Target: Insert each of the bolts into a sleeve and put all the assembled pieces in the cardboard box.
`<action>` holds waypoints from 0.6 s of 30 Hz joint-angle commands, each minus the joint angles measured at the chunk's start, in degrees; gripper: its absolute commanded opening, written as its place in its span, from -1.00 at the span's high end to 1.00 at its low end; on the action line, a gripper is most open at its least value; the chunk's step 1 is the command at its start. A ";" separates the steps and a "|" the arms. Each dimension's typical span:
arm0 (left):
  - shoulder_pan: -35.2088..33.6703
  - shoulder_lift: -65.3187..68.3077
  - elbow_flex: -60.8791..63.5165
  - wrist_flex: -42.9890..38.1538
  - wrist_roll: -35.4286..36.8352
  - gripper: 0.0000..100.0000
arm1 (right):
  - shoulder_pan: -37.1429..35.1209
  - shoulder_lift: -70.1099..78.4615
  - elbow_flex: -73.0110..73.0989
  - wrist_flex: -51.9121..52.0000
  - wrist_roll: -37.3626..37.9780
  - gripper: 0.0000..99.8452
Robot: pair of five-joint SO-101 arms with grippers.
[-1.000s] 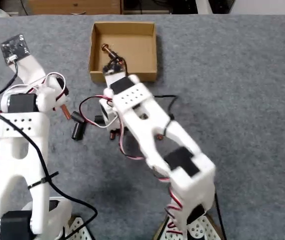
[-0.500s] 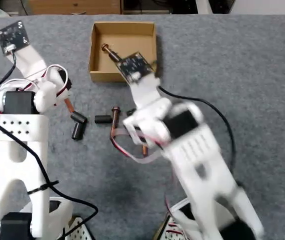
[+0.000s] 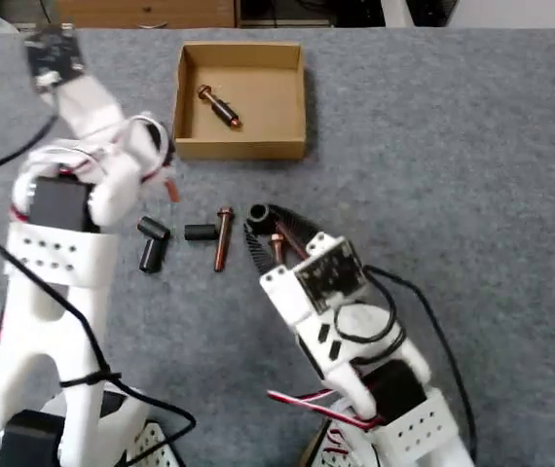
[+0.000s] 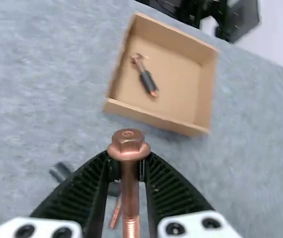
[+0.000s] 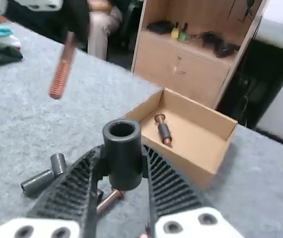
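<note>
While the left claw [image 4: 128, 166] clamps a copper bolt [image 4: 130, 191], the right claw [image 5: 122, 161] grips a black sleeve [image 5: 122, 148].

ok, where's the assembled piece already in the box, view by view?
High view: assembled piece in the cardboard box, left half.
Left wrist view: piece inside the box, beyond the gripped bolt.
Right wrist view: piece inside the box, beyond the gripped sleeve.
Shared landmark: the box.

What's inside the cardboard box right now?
One bolt pushed through a sleeve, lying on the box floor. The sleeve covers the bolt's middle; nothing else shows inside.
</note>
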 commanded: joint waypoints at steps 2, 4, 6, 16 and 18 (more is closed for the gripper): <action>4.48 -2.07 1.76 -6.59 -2.20 0.96 | 0.92 -10.51 9.71 -4.22 -4.75 1.00; 6.33 -2.07 2.46 -8.09 -2.73 0.96 | 1.01 -13.41 12.35 -4.22 -5.45 1.00; 8.09 -2.07 2.20 -8.44 -2.90 0.96 | 1.01 -15.08 12.79 -0.97 -6.51 1.00; 15.91 -1.71 1.32 -8.88 -6.59 0.96 | 0.31 -15.43 12.79 9.49 -10.29 1.00; 16.79 -1.98 3.16 -9.41 -6.59 0.96 | -0.13 -15.43 12.53 9.49 -10.29 1.00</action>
